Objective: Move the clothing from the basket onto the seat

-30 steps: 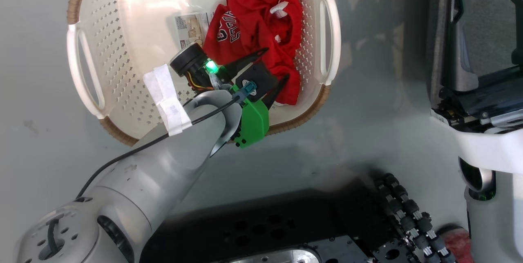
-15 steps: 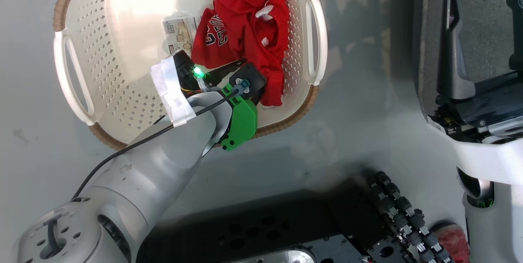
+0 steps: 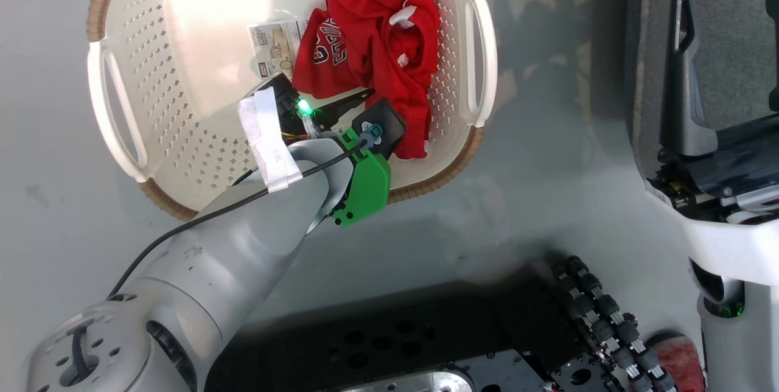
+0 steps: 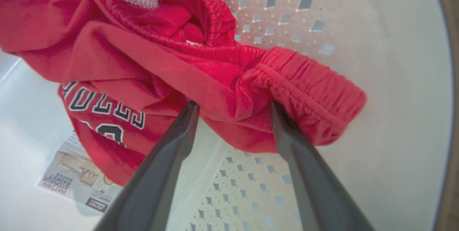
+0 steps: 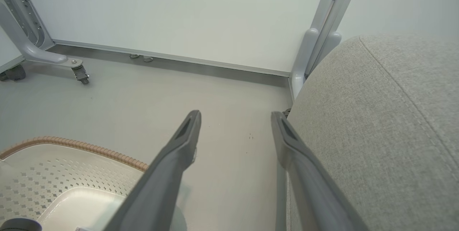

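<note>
Since a second ago the left gripper [image 4: 233, 105] has dipped deeper into the basket [image 3: 182, 106], and its fingers look shorter in the head view. Its jaws stand fully apart, the tips touching the lower edge of the clothing [image 3: 377, 33] with a red fold between them, nothing pinched. The clothing lies bunched toward 2 o'clock of the basket floor, partly over the paper label [image 3: 274, 45]. The right gripper [image 5: 235, 113] hangs wide and empty above the floor [image 5: 143, 98], the seat [image 5: 376, 116] at its 3 o'clock.
</note>
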Tool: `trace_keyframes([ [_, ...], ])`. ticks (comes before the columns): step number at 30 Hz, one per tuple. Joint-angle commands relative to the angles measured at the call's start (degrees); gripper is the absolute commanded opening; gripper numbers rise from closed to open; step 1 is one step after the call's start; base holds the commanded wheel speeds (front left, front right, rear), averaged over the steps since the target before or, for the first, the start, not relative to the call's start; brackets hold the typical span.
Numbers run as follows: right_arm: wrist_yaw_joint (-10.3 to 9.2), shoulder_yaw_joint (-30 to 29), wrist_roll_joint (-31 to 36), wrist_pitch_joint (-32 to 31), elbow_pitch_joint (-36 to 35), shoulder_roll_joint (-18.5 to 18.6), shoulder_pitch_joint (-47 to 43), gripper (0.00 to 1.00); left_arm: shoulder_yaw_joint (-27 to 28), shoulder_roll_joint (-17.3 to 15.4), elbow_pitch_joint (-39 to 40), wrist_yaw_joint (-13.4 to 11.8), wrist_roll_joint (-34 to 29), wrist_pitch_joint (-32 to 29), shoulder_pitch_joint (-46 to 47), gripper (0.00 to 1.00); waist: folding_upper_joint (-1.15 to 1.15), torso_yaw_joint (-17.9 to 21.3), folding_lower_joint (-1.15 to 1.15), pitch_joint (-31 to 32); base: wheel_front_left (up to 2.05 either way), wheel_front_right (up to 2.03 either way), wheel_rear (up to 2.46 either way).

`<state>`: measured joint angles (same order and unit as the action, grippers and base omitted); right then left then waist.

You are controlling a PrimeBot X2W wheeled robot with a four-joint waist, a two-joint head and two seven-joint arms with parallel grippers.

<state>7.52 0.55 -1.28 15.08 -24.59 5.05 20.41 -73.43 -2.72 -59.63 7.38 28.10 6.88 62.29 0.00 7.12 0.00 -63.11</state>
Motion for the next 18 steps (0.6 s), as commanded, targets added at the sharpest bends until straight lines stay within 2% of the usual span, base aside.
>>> trace_keyframes([
  [1,-0.06,-0.13,0.36,0.14,-0.43,0.33,-0.90,1.00,-0.02,-0.32,0.07,0.10,-0.24,0.35,0.45,1.00,0.00,-0.28,0.00,-0.13,0.00,0.00,0.00],
  [2,-0.06,-0.26,0.32,0.14,-0.56,0.44,-0.93,1.00,-0.02,-0.32,0.12,0.10,-0.22,0.69,0.62,0.78,0.00,-0.37,0.00,-0.18,0.00,0.00,0.00],
  [3,-0.06,-0.51,0.27,0.14,-0.69,0.62,-0.96,1.00,-0.02,-0.30,0.23,0.10,-0.24,1.32,0.93,0.46,0.00,-0.48,0.00,-0.24,0.00,0.00,0.00],
  [5,-0.06,-0.84,0.18,0.14,-0.85,0.77,-1.08,1.00,0.00,-0.31,0.17,0.10,-0.36,2.02,1.23,0.18,0.00,-0.62,0.00,-0.32,0.00,0.00,0.00],
  [6,-0.06,-0.99,0.13,0.14,-0.91,0.78,-1.12,1.00,-0.01,-0.30,0.30,0.10,-0.56,2.54,1.31,0.00,0.00,-0.69,0.00,-0.35,0.00,0.00,0.00],
  [18,-0.06,-1.53,0.59,0.14,-0.82,0.53,0.43,1.00,0.07,-0.32,2.40,0.11,0.92,7.53,3.85,0.00,0.00,-2.62,0.00,-0.81,0.00,0.00,0.00],
])
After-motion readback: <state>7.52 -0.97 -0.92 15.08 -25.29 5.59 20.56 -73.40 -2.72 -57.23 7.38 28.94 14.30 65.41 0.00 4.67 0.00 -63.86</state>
